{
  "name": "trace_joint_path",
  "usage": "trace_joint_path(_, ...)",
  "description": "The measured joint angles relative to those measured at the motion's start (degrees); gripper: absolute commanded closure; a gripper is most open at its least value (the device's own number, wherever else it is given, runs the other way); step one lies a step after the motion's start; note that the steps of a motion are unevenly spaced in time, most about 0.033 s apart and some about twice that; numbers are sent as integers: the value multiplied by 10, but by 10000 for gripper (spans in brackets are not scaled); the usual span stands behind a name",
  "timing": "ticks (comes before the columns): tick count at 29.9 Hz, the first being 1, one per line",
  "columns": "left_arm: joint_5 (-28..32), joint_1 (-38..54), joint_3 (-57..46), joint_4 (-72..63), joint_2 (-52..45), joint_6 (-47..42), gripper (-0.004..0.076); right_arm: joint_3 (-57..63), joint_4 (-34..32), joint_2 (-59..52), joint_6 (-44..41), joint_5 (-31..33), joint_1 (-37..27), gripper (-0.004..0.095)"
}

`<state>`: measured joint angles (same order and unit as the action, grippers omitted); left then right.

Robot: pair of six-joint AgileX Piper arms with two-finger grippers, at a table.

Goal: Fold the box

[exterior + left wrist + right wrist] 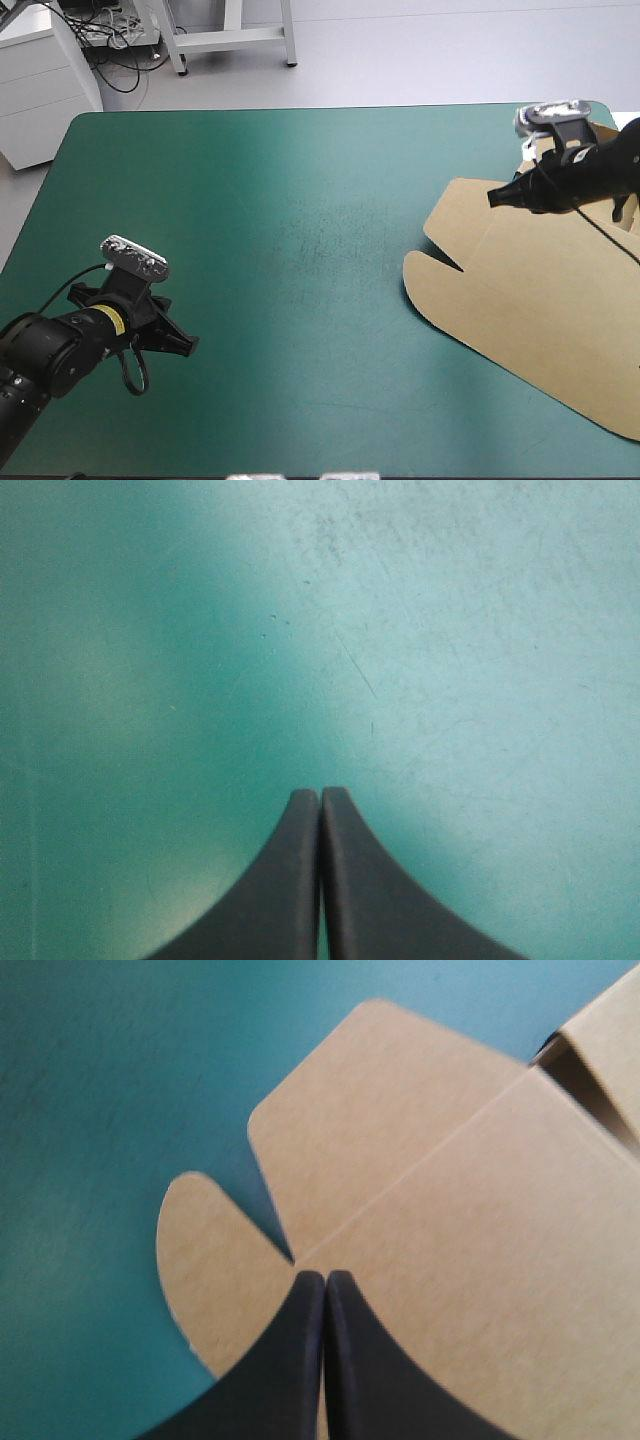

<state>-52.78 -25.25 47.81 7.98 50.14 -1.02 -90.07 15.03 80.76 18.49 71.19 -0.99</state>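
Brown box [540,290] stands open, its lid spread flat, as the right gripper [492,197], pinched empty like the left gripper [190,345], moves above it.

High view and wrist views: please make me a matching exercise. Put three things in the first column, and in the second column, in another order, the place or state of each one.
Column one:
1. left gripper
2. right gripper
3. box

Column two:
A. brown, open, its lid spread out at the right side of the teal-green cover
B. shut, over bare teal-green cover, nothing between the fingers
C. shut, tips pointing over the box

Pairs: 1-B, 2-C, 3-A
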Motion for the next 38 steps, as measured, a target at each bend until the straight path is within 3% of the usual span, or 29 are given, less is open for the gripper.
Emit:
trace_joint_path(8, 60, 0, -90, -13, -67, 0, 756, 227, 1, -157, 11, -47, 19, 930)
trace_joint_path(23, 10, 0, -179, -38, -181, -1, 756, 537, 2, -447, 21, -90, 19, 930)
trace_joint_path(30, 5, 0, -208, -38, -182, 2, 756, 610, 4, -549, 31, -121, 19, 931)
trace_joint_path(38, 5, 0, -209, -38, -182, 2, 756, 618, 4, -592, 34, -124, 19, 931)
